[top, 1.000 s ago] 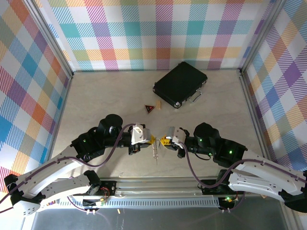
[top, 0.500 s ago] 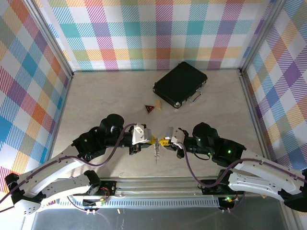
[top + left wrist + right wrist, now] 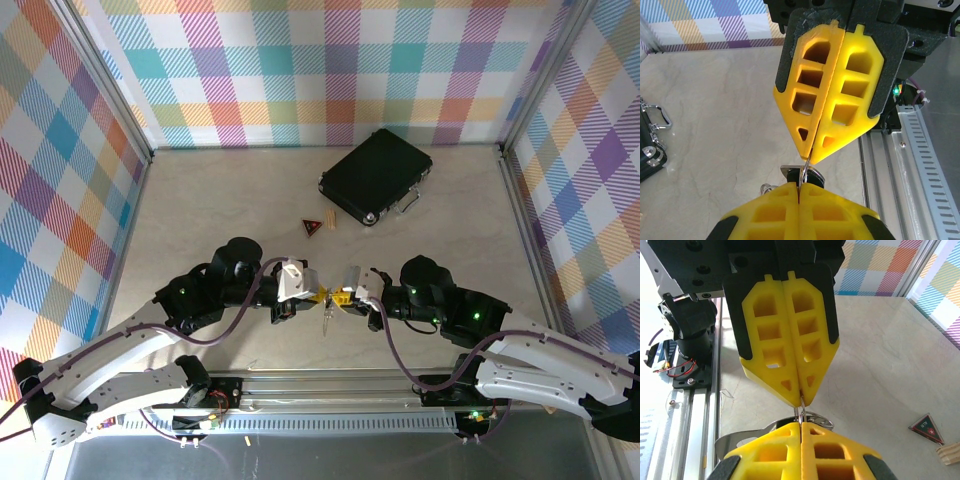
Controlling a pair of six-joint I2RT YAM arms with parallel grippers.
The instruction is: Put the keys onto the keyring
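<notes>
My left gripper (image 3: 320,295) and right gripper (image 3: 344,296) meet tip to tip high above the table's near middle, both shut. A thin wire ring (image 3: 804,169) stands edge-on between the two pairs of yellow tips, pinched from both sides. The keys' black head (image 3: 814,175) sits just under the right gripper (image 3: 808,156), past my left gripper (image 3: 799,186). A silvery strip of the keyring (image 3: 327,318) hangs below the meeting point. Seen from the right wrist, it curves out as the keyring (image 3: 732,442) under my right gripper (image 3: 801,425), opposite the left gripper (image 3: 800,401).
A black case (image 3: 376,175) with metal latches lies at the back right. A red-and-black triangular tag (image 3: 313,226) and a small wooden block (image 3: 328,219) lie between it and the grippers. The aluminium rail (image 3: 330,385) runs along the near edge.
The two grippers have barely moved, and their tips still meet. The hanging silvery piece has stayed under them.
</notes>
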